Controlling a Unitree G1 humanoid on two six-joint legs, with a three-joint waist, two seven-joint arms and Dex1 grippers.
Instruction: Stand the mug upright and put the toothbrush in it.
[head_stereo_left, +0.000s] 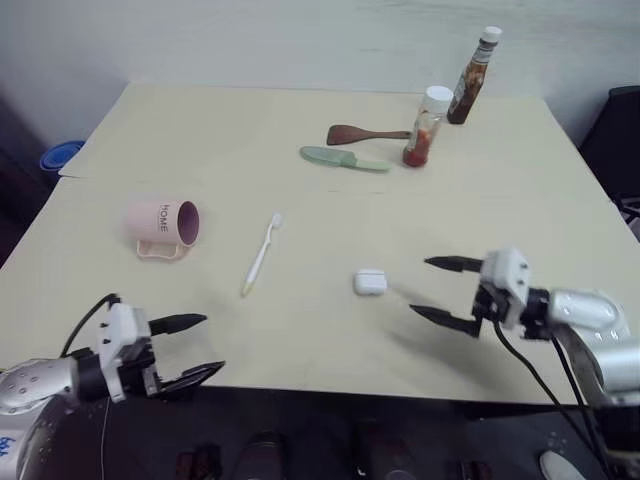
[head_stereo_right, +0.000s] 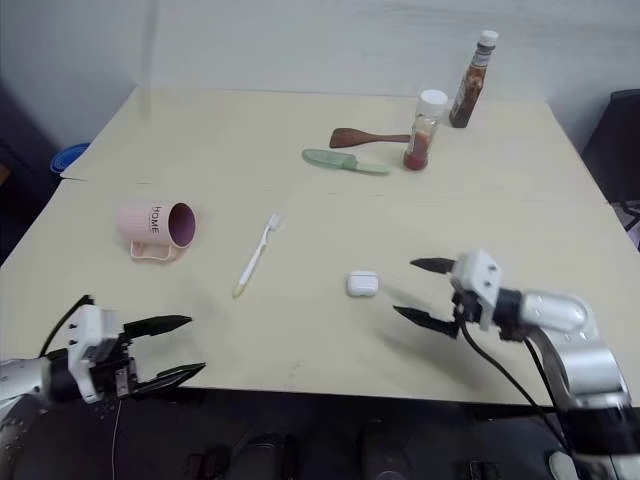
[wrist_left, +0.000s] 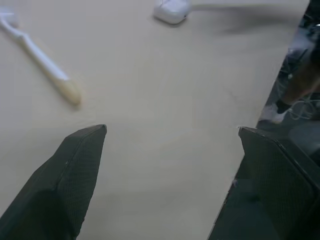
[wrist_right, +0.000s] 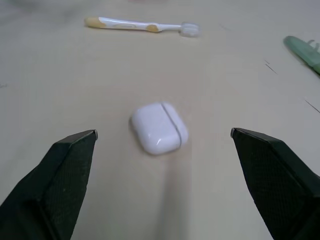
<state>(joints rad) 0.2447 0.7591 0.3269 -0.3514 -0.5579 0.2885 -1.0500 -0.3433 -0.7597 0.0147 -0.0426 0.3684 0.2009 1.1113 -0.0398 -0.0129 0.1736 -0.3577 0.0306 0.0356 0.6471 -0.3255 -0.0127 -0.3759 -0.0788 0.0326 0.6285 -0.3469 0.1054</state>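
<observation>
The mug lies on its side at the left of the table, mouth facing right, handle against the tabletop; the toothbrush lies just right of it, apart, long axis running near to far, bristles at the far end. The left pincer hovers at the near edge, jaws apart and empty, nearer to both; the right pincer, also apart and empty, points at a white case, so the mug likely falls to the left arm.
</observation>
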